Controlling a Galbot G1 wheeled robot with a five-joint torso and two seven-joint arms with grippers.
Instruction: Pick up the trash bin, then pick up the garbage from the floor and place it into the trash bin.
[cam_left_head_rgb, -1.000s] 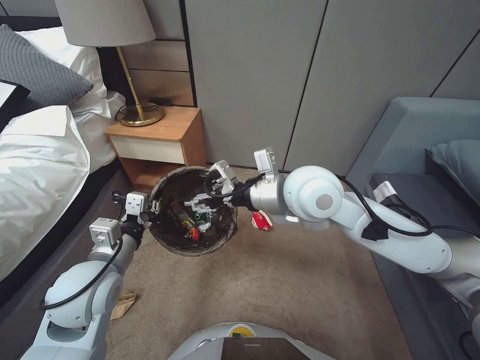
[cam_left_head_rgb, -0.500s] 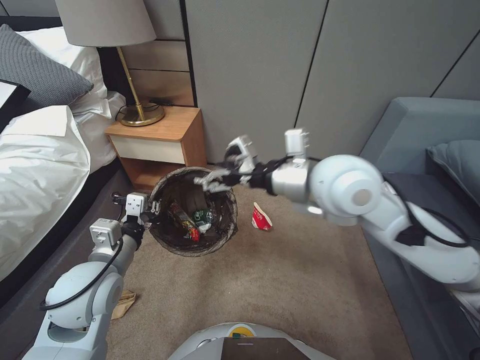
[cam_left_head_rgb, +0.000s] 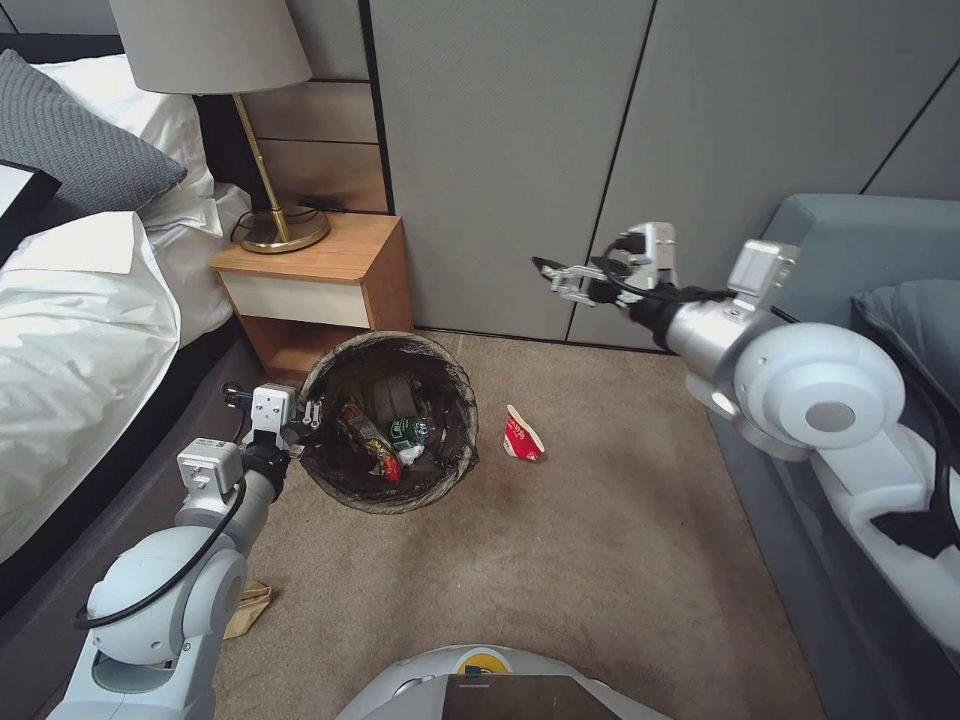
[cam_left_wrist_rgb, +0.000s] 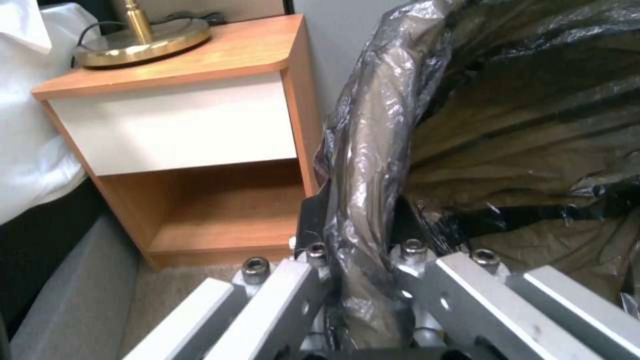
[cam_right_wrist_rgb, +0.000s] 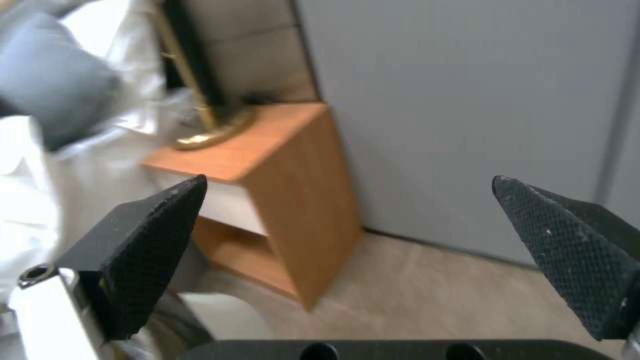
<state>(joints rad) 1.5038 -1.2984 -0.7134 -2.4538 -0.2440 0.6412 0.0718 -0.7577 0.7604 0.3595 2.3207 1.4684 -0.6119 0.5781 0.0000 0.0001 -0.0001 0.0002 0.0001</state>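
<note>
Litter sits in the bottom of my small round white plastic trash bin (cam_left_head_rgb: 388, 425), whose dark translucent liner bag is folded over its rim: I make out a red-and-yellow snack wrapper (cam_left_head_rgb: 368, 441), a small clear plastic bottle with a green label (cam_left_head_rgb: 407, 431) and a scrap of crumpled white paper (cam_left_head_rgb: 410, 455). My left end effector (cam_left_head_rgb: 300, 415) is clamped on the bin's near rim at its left side; in the left wrist view its fingers (cam_left_wrist_rgb: 313, 225) pinch the bag-covered rim (cam_left_wrist_rgb: 363, 165) from both sides. The bin stands just in front of the wooden nightstand (cam_left_head_rgb: 318, 285) with its brass lamp base (cam_left_head_rgb: 283, 229), beside the bed (cam_left_head_rgb: 80, 330).

On the beige-brown short-pile carpet floor (cam_left_head_rgb: 560, 560), a red-and-white wrapper (cam_left_head_rgb: 522, 436) lies just right of the bin, not touching it. A flattened brown paper bag (cam_left_head_rgb: 245, 607) lies by my left arm's elbow, partly hidden by it.

My right end effector (cam_left_head_rgb: 556, 274) hangs in the air in front of the grey wall panels, well above the carpet and right of the bin, with its black textured pads (cam_right_wrist_rgb: 150, 250) spread wide and nothing between them. Bare carpet stretches from the bin across to the grey-blue sofa (cam_left_head_rgb: 850, 300) on my right.
</note>
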